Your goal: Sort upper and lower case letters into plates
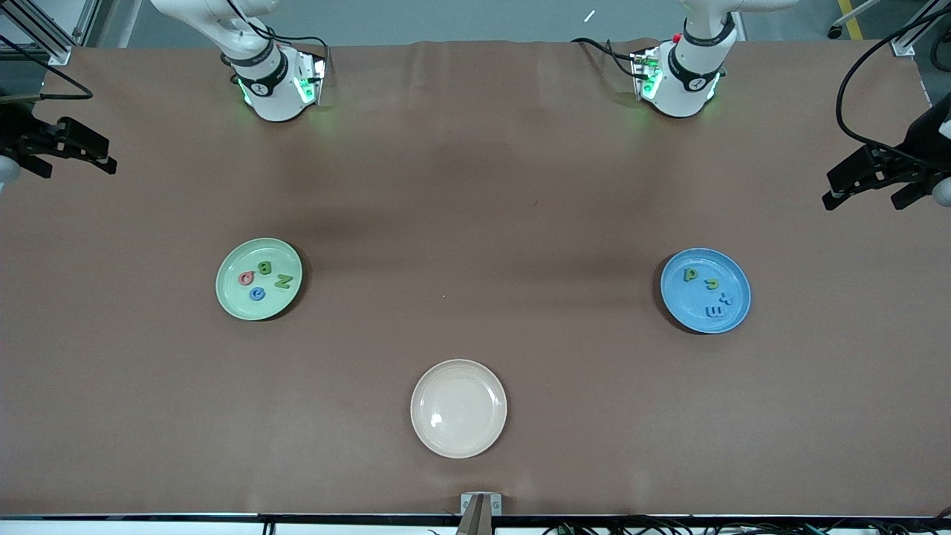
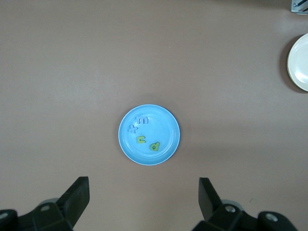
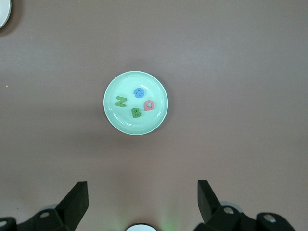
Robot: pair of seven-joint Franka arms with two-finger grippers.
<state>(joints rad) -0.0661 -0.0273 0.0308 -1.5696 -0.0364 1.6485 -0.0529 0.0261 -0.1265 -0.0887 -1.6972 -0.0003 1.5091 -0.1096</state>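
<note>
Pale green plastic holds four capitals: the green plate [image 1: 258,279] carries N, B, Q and G toward the right arm's end of the table, while the blue plate [image 1: 705,290] toward the left arm's end carries small letters. We judge the sorting finished, since the cream plate [image 1: 458,408], nearest the front camera, lies bare. We keep the left gripper [image 2: 143,192] and right gripper [image 3: 143,192] high over their plates, fingers spread wide, holding nothing, both arms waiting.
</note>
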